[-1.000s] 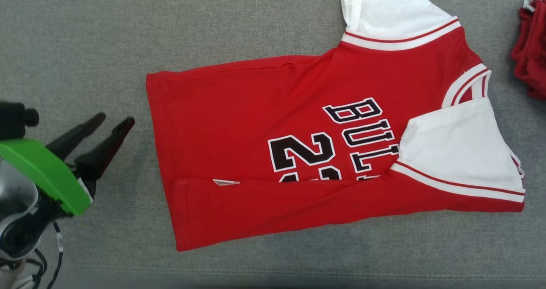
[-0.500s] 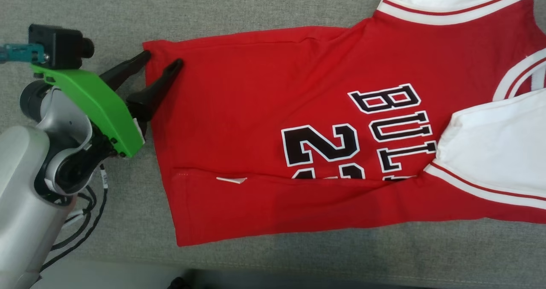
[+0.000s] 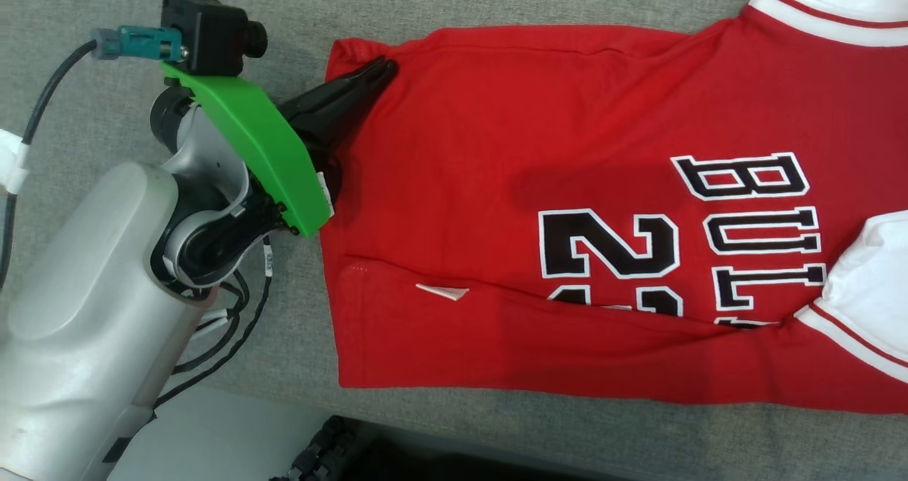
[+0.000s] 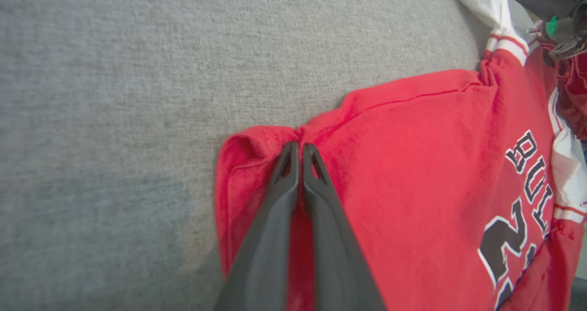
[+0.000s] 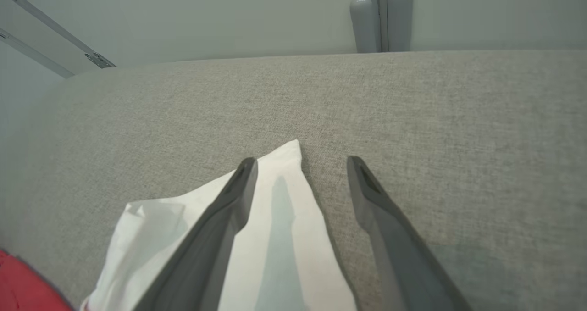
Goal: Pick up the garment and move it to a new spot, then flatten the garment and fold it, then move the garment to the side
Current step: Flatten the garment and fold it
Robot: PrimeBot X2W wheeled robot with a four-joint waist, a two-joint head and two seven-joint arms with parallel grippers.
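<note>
Since a second ago the left gripper (image 3: 379,73) has gone from the bare cloth left of the garment (image 3: 539,140) to its far-left hem corner. Its jaws, spread then, are now clenched on that corner. The head camera has swung as well, so the shirt's drift across the view is not its own movement.

The garment lies flat on the grey table (image 3: 106,13), hem to the left and shoulders to the right. Its near long edge is already turned over the front, hiding the lower part of the black lettering (image 3: 752,204), and a white sleeve (image 3: 872,268) is laid inward at the right. Placing and flattening look done and the folding partly so. The crosswise fold and the move aside are left.

The right gripper (image 5: 301,162) hangs released, jaws wide, just above the tip of the other white sleeve (image 5: 284,237).

The jersey is soft, matte knit, bunching into a small ridge where it is pinched. The trim is striped, and a small white tag (image 3: 443,293) peeks from the fold. The table cover is a coarse woven weave.
</note>
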